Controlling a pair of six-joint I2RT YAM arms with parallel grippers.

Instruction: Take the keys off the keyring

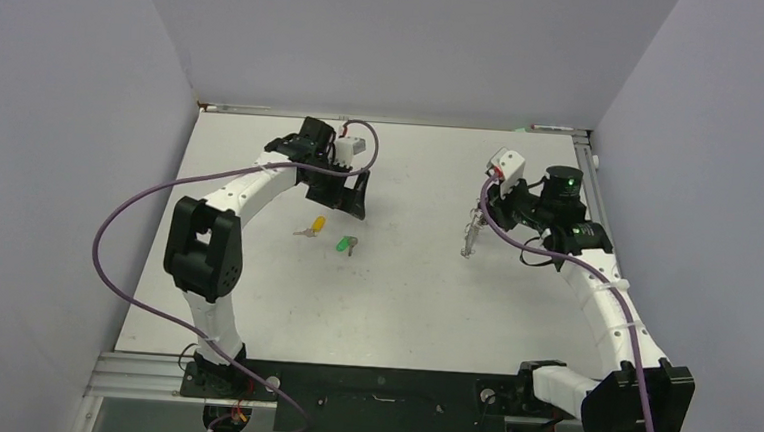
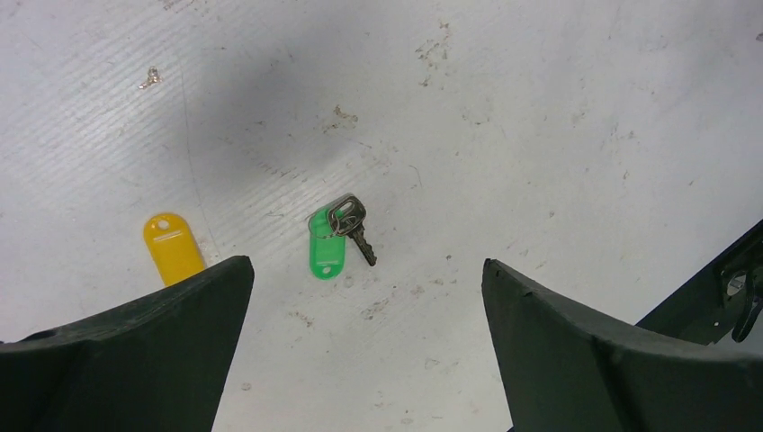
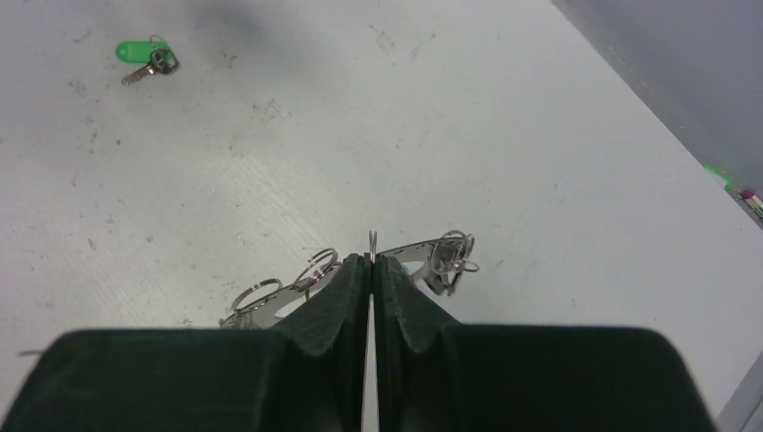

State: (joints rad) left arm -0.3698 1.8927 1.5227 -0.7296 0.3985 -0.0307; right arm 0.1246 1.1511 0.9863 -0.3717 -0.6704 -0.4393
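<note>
- The keyring (image 3: 409, 252) is up off the desk (image 2: 540, 108), at 3 o'clock in the top view. It sits edge-on in the right gripper (image 3: 370, 263), whose jaws are pinched fully together on the flat grey metal.
- Small wire split rings (image 3: 314, 266) hang on both sides of that pinch. No coloured key head shows there, so I cannot tell whether any keys remain on it.
- 2 keys lie loose on the desk, well apart from the keyring. The green-tagged key (image 2: 328, 243) is at 9 o'clock of the keyring, and the yellow-tagged key (image 2: 173, 247) is just beside it at 10 o'clock.
- The left gripper (image 2: 366, 270) hangs above the green one, jaws spread wide and holding nothing.
- Judgement: the likely step is for the left arm to cross toward 3 o'clock for the next piece.
- To do it well, the right gripper should keep the keyring steady and raised. The left gripper should approach with jaws wide and close on one small ring or key only.
- It should then pull along the ring's opening rather than against the pinch, since a sideways tug could twist the keyring loose.
</note>
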